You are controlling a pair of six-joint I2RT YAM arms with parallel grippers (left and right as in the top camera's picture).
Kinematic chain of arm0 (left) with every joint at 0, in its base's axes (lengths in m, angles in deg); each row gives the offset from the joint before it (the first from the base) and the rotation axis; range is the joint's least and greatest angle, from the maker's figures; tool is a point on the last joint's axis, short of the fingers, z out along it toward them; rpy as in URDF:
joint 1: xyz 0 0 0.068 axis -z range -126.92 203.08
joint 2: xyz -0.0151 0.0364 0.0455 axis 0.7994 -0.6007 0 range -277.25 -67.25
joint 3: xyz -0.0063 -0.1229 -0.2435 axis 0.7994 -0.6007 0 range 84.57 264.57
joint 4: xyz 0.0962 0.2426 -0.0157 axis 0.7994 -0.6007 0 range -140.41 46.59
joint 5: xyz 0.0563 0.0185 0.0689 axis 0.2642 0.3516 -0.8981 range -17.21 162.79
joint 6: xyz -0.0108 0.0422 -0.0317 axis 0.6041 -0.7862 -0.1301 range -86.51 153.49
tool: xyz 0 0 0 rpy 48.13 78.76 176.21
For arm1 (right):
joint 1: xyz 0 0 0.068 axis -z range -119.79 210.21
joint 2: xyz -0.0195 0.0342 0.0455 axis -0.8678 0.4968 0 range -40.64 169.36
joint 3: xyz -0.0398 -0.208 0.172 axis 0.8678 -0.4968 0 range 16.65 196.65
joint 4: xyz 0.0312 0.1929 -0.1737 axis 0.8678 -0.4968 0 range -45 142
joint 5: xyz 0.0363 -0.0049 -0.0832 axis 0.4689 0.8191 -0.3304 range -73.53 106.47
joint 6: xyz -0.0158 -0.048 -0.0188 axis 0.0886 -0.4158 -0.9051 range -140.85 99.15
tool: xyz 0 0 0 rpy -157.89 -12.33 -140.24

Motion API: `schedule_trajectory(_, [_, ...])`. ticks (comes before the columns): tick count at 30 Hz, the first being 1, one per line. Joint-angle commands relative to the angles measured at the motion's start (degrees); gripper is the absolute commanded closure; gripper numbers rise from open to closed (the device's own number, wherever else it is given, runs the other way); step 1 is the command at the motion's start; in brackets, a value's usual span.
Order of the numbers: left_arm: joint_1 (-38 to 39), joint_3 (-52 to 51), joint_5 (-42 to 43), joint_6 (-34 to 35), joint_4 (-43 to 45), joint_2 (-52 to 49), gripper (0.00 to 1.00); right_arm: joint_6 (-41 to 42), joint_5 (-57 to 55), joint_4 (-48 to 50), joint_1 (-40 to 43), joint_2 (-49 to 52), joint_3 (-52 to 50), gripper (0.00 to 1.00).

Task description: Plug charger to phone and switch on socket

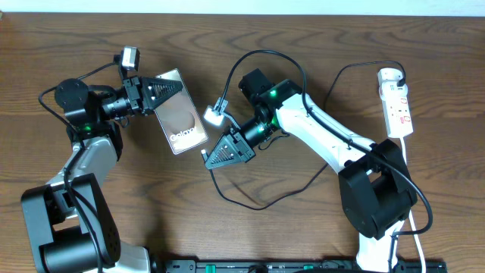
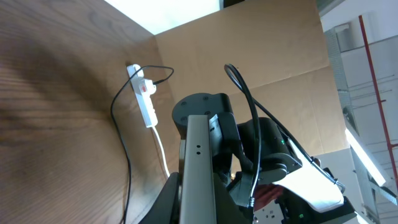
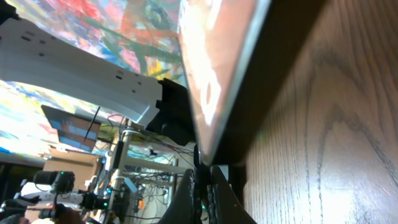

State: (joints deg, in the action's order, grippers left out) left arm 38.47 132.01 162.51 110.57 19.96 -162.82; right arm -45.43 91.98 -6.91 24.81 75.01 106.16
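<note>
The phone, a light glossy slab with "Galaxy" lettering, is tilted off the table in my left gripper, which is shut on its upper end. In the left wrist view its pale edge runs between the fingers. My right gripper is at the phone's lower end, shut on the charger's plug tip. In the right wrist view the fingers hold the tip just short of the phone's edge. The black charger cable loops over the table toward the white socket strip at the far right.
The right arm stretches across the table's middle, with a black camera cable arching above it. The socket strip and charger cable also show in the left wrist view. The strip's white cord runs down the right edge.
</note>
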Motion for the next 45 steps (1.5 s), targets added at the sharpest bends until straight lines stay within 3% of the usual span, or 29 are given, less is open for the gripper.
schedule_trajectory(1, [-0.02, 0.83, 0.22, -0.52, 0.63, 0.63, 0.93, -1.20, 3.82, 0.90, -0.61, 0.26, 0.48, 0.99])
schedule_trajectory(38, [3.82, 0.83, -5.79, 1.55, 0.59, 0.63, 0.93, -0.63, 3.93, 3.65, -2.23, 0.28, 0.48, 0.99])
schedule_trajectory(45, [3.82, 0.83, -5.75, 1.62, 0.61, 0.63, 0.93, 3.98, 2.38, 6.51, -2.21, 0.28, 0.48, 0.99])
